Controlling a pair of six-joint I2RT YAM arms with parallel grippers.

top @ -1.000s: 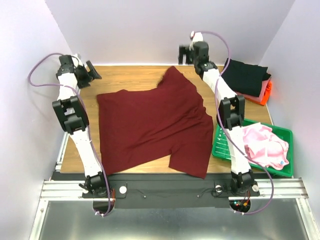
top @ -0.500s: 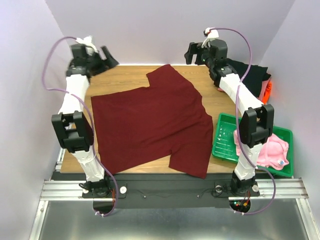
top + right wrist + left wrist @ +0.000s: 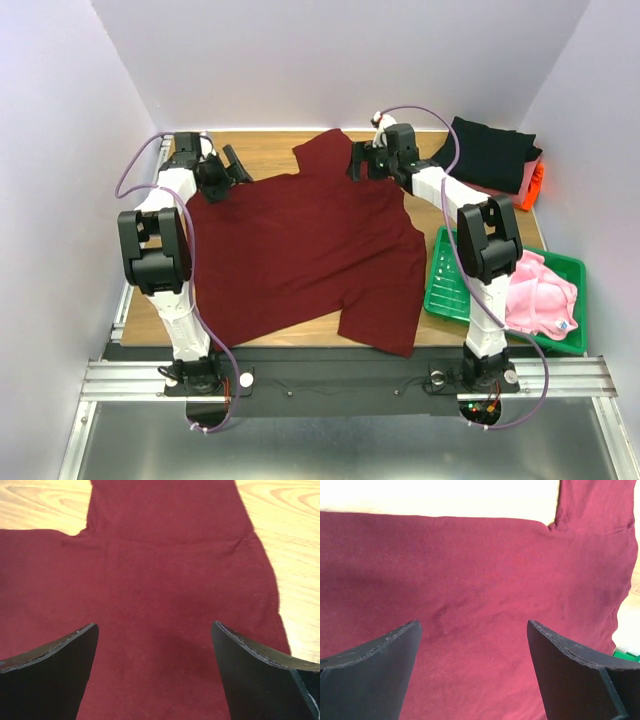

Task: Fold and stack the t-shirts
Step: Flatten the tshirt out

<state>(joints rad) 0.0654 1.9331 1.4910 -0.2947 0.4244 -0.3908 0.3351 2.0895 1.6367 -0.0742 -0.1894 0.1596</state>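
From above, the dark maroon t-shirt [image 3: 310, 250] lies spread open over most of the wooden surface [image 3: 268, 146], with one sleeve reaching toward the far edge and another at the near edge. The left pincer [image 3: 232, 166] sits low at the shirt's far-left edge. The right pincer [image 3: 358, 162] sits at the base of the far sleeve. Only this view takes in the rest of the scene. A folded black t-shirt [image 3: 490, 150] tops a stack at the far right corner, with a salmon layer [image 3: 512, 180] and an orange one [image 3: 537, 182] showing beneath it. A crumpled light pink t-shirt [image 3: 540, 295] lies in the green tray [image 3: 450, 285] at the right. From overhead the arms are too small to tell how the jaws stand, and the wrist cameras settle it. On each arm the two black fingers [image 3: 375, 675] [image 3: 52, 672] stand wide apart with nothing between them, hovering over smooth maroon cloth. The left wrist view adds the shirt's straight far edge and the notch where a sleeve begins, with pale surface beyond. The right wrist view looks straight along the far sleeve, with wood grain showing on both sides of it. Neither wrist view shows whether the fingertips touch the fabric.
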